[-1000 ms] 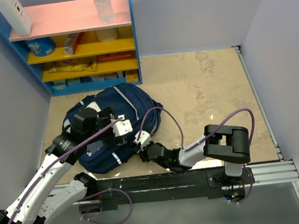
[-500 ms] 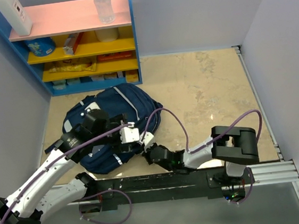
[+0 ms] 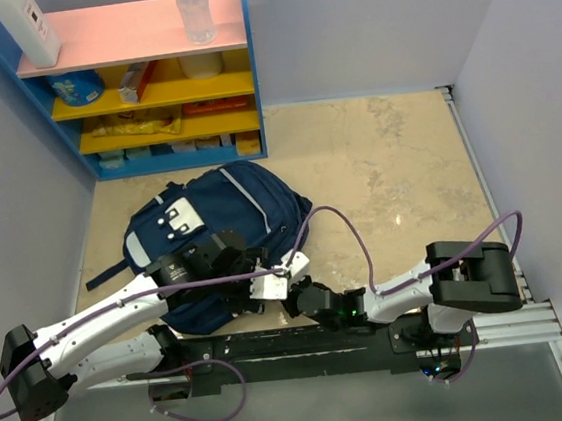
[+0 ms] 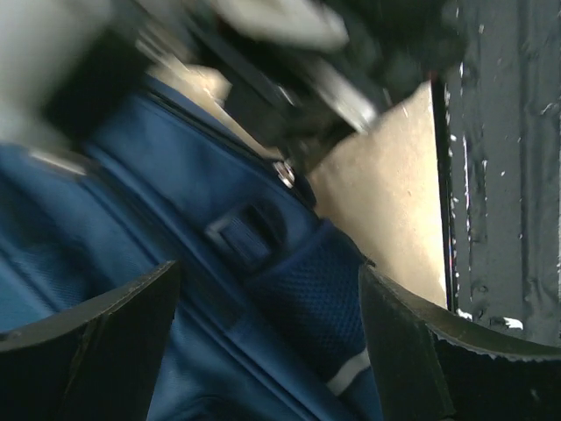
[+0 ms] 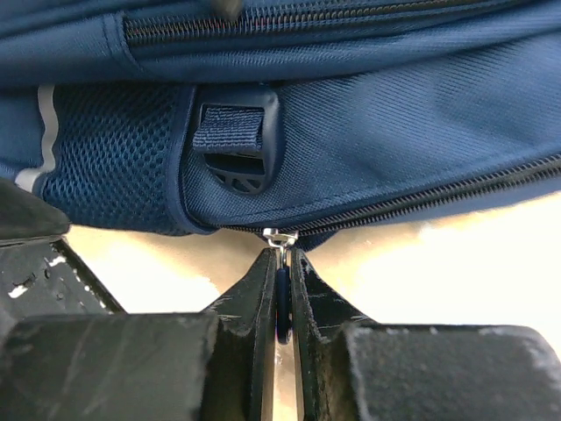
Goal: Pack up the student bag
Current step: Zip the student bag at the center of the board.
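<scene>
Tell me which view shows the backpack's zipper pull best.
Right wrist: the small silver zipper pull with dark tab is sharp and centred, pinched by the right claw at the navy fabric backpack's edge. Left wrist gives only a blurred metal glint; from the top, the arms hide it.

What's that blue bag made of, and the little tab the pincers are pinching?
The student bag looks like woven synthetic cloth, matte navy: a fine diagonal weave shows, with an open mesh pocket on its side. The zipper pull in the right gripper seems dark plastic or rubber, hanging from a shiny, probably metal, ring.
</scene>
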### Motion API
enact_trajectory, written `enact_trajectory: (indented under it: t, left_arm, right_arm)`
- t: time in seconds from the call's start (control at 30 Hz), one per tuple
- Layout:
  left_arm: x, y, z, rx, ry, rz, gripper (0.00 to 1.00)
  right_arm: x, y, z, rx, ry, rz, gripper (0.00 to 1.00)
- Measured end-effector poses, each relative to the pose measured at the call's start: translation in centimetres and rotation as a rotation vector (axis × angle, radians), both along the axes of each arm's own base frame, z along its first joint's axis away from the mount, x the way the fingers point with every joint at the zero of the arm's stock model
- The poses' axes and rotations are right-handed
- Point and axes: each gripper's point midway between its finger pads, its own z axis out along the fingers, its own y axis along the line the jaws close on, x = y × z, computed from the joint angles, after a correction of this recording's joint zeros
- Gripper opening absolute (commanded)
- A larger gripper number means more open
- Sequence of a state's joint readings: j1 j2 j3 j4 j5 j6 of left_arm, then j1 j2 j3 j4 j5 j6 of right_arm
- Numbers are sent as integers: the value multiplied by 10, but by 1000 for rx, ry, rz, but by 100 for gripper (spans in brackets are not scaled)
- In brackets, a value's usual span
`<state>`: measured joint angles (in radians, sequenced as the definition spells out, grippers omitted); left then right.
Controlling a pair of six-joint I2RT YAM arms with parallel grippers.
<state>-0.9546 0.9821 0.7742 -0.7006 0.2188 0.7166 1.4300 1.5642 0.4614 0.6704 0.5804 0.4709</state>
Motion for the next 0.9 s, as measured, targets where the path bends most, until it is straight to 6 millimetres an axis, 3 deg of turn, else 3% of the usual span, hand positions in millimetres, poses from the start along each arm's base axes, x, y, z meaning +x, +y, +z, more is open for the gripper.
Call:
enact_trajectory:
  t: [0.07, 0.27, 0.57, 0.83, 0.9]
  left_arm:
    - [-1, 3, -9, 25, -6, 4, 85]
    - [0, -7, -13, 8, -49, -4, 78]
    - [-11, -15, -27, 28, -33, -35, 68]
    - [-22, -20, -34, 46, -16, -79, 68]
    - [-24, -19, -40, 59, -18, -91, 63]
  right_arm:
    - [1, -5, 2, 7, 4, -21, 0]
    - [4, -17, 9, 43, 11, -70, 0]
    - [3, -17, 7, 67, 40, -82, 0]
    - [2, -16, 5, 74, 49, -78, 0]
    - [1, -15, 5, 75, 52, -71, 0]
